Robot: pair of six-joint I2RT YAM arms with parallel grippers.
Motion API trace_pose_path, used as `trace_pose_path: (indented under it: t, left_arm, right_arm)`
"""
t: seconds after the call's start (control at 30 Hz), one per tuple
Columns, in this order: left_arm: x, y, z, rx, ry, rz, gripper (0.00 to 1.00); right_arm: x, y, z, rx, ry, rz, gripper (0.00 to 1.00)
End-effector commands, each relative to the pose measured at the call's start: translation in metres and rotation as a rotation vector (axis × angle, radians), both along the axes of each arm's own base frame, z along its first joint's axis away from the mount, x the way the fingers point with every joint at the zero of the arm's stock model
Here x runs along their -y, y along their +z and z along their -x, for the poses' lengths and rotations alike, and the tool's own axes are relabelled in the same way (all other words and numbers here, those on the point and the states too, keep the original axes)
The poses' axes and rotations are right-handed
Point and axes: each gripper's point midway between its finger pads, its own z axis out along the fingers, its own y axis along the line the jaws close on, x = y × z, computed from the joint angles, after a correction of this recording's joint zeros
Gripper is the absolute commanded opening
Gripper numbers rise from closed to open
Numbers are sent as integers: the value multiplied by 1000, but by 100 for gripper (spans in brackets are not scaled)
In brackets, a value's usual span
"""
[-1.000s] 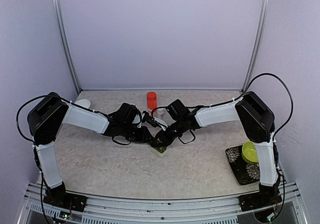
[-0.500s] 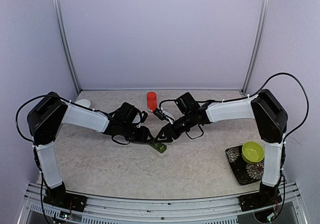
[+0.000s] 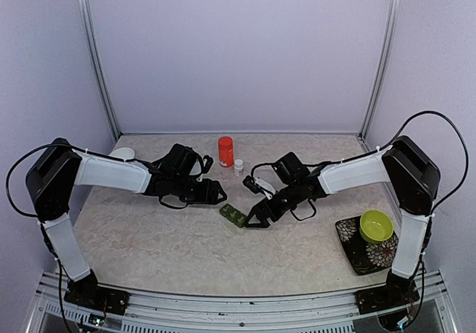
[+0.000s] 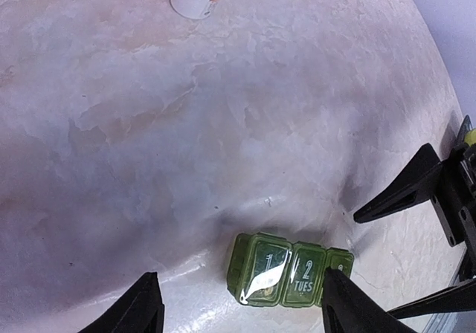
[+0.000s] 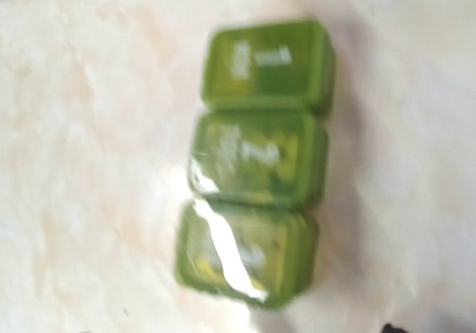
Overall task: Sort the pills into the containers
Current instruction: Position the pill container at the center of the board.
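Pill box [image 3: 233, 215] lies flat on the table [image 3: 149, 236], near its middle, between the two grippers and held by neither. The left wrist view shows its three green compartments in a row, the lids marked 1 and 2 TUES and looking shut. The right wrist view is blurred.

Left gripper [image 3: 220, 194] sits just behind and left of the box, its fingers spread wide with nothing between them. Right gripper [image 3: 255, 218] sits just right of the box, jaws also apart and empty.

An orange bottle [image 3: 225, 151] and a small white bottle [image 3: 239, 166] stand further back. A white bowl [image 3: 123, 154] sits at the far left. A green bowl [image 3: 375, 225] rests on a patterned mat [image 3: 355, 245] at the right.
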Motion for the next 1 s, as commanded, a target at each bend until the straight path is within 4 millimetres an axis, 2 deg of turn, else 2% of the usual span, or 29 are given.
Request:
trace_pose_path:
  t: [0.0,0.17,0.27,0.3,0.37,0.4,0.63,0.97]
  left_arm:
    - [-9,-6,-3,-9,23,8,72]
    - [-11,-9,-4,-9,28,1,73]
    - [-13,-7,-4,-3,34,2,76]
    - [-14,-7,-4,-1,35,3,80]
    - [-15,-5,-2,6,36,8,97]
    - [-16,-4,-2,9,40,6,98]
    - [-33,0,0,32,84,-6,99]
    - [-57,10,0,56,133,4,99]
  right_arm:
    - [0,14,-5,129,-15,12,86]
    - [3,-8,-3,214,-42,142,100]
    - [1,-12,-1,236,-59,157,100]
    - [0,-12,0,240,-64,157,100]
    - [-1,-12,-1,255,-82,161,100]
    - [-1,-14,-2,265,-91,173,100]
    - [-12,-26,-10,331,-125,266,100]
    - [2,-36,-50,390,-262,378,100]
